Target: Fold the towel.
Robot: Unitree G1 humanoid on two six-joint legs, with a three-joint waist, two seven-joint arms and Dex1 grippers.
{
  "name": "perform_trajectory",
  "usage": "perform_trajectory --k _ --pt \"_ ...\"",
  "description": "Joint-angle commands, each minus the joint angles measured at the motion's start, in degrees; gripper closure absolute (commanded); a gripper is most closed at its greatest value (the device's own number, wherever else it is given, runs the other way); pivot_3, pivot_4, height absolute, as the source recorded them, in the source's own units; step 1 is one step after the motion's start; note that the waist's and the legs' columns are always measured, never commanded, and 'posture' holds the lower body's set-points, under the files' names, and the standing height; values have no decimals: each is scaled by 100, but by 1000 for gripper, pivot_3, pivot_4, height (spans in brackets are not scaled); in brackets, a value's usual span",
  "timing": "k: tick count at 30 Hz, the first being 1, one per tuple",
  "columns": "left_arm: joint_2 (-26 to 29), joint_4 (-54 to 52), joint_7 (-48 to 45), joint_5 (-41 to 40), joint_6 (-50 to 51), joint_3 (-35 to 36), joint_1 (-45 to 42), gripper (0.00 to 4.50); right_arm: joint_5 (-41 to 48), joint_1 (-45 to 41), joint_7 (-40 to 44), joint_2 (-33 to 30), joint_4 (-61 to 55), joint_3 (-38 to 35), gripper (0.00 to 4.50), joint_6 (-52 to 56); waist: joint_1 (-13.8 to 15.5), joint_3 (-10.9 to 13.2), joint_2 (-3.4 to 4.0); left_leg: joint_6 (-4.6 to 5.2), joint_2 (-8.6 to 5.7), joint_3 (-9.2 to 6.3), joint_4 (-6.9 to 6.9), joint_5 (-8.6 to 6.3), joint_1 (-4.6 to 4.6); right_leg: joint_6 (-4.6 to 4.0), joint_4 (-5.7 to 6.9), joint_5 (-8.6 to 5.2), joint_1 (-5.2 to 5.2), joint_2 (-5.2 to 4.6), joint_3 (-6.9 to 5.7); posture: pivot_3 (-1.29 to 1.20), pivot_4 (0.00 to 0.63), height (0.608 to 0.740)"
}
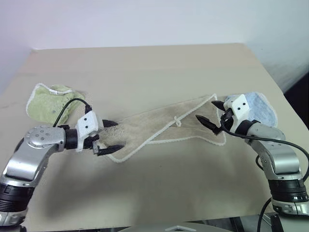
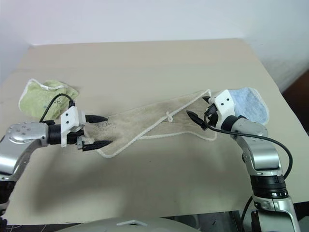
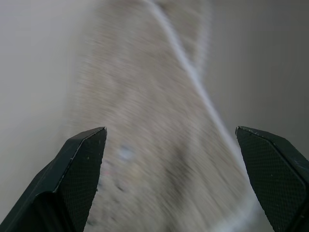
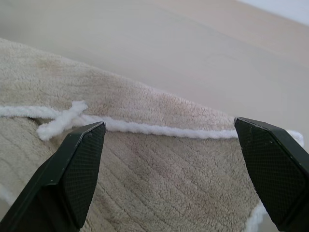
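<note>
One beige towel point(image 1: 164, 126) on table point(image 1: 145, 67)

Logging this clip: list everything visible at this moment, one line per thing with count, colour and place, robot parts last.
table: one, light tan top, carries all the cloths.
towel: one, beige with white stitched edging and a small white loop, lying roughly folded in a long diagonal strip at the table's middle, between the two tools.
green towel: one, light green with white edging, bunched at the table's left side.
blue towel: one, light blue with white edging, at the table's right side, behind the right tool.
left tool: one, black fingers, open, over the beige towel's left end.
right tool: one, black fingers, open, over its right end.
</note>
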Motion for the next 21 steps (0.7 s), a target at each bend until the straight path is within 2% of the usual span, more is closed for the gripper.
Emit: perform_trajectory --k 1,5,14,21 --pt "253 139 -679 94 -422 -192 -126 0 -32 -64 -47 43 -45 -28 15 -147 -1 0 0 0 0 0 0 0 0 0 0 0 0 -1 0 0 150 728" --pt "401 509 -1309 563 -997 -764 -431 0 -26 -4 -101 112 -120 -10 15 -134 10 0 2 0 0 0 0 0 -1 0 0 0 0 0 -2 0 150 728" --pt "47 761 -1305 1251 -1313 -1481 -774 0 40 213 -141 100 -406 -56 15 6 8 0 2 2 0 1 0 0 -2 3 2 1 0 2 -1 0 150 728" --pt "-163 1104 -1212 1598 -1498 -1697 -932 0 98 411 -175 66 -660 -128 15 153 16 -3 5 3 0 1 6 1 13 2 4 0 15 1 -1 0 150 728"
